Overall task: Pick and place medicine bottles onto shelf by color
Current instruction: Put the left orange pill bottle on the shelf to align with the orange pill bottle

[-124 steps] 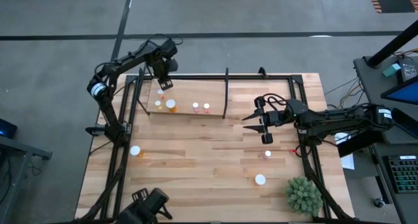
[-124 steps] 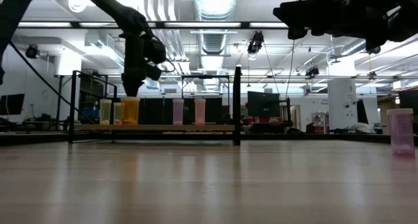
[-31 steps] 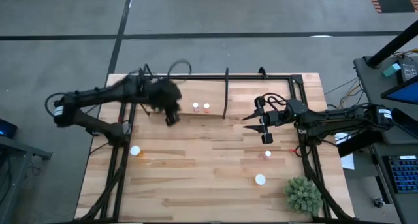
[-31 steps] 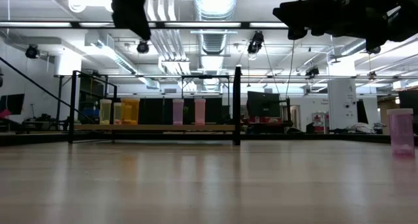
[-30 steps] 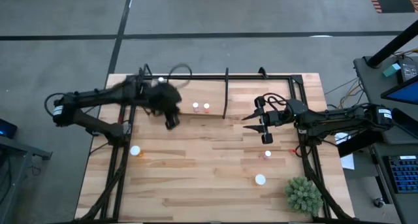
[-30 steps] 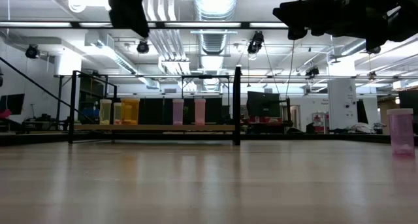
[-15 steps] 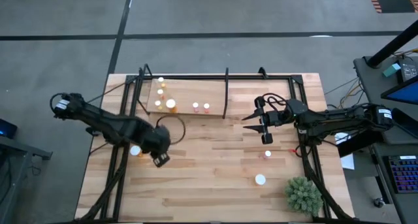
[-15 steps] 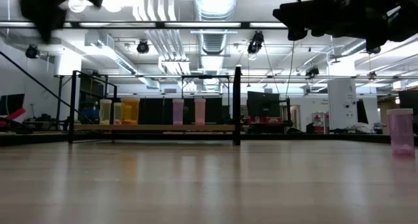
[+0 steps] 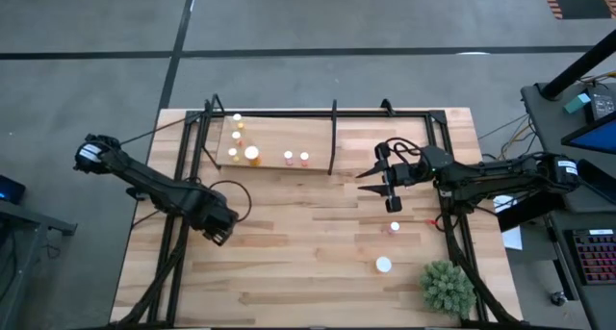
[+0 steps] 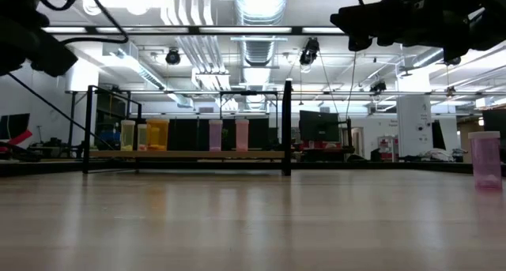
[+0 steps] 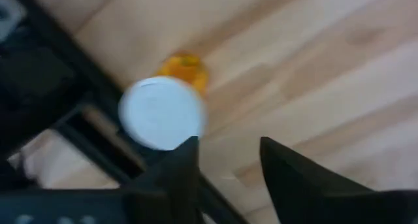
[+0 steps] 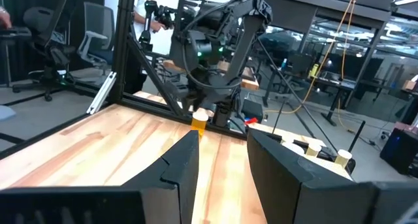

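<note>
An orange bottle with a white cap [image 11: 162, 113] stands upright on the tabletop beside the black frame rail at the table's left. My left gripper [image 11: 225, 159] hovers over it, open, its fingertips just short of the cap. In the high view my left gripper [image 9: 219, 234] covers that bottle. The right wrist view shows the bottle [image 12: 199, 119] under the left arm. The shelf [image 9: 274, 142] at the far side carries several bottles, yellow-orange ones [image 9: 252, 154] to the left and pinkish ones [image 9: 296, 158] to the right. My right gripper [image 9: 366, 181] waits open, raised, right of the shelf's black post [image 9: 334, 138].
A pinkish bottle [image 9: 394, 227] and a white-capped one [image 9: 383, 265] stand on the table's right half. A green spiky plant [image 9: 446, 287] sits at the near right corner. Black frame rails [image 9: 178, 243] run along the table's left, right and far sides.
My left gripper has swung away from the shelf toward the table's near left and come down over the orange bottle by the left rail. The bottles on the shelf stand as before.
</note>
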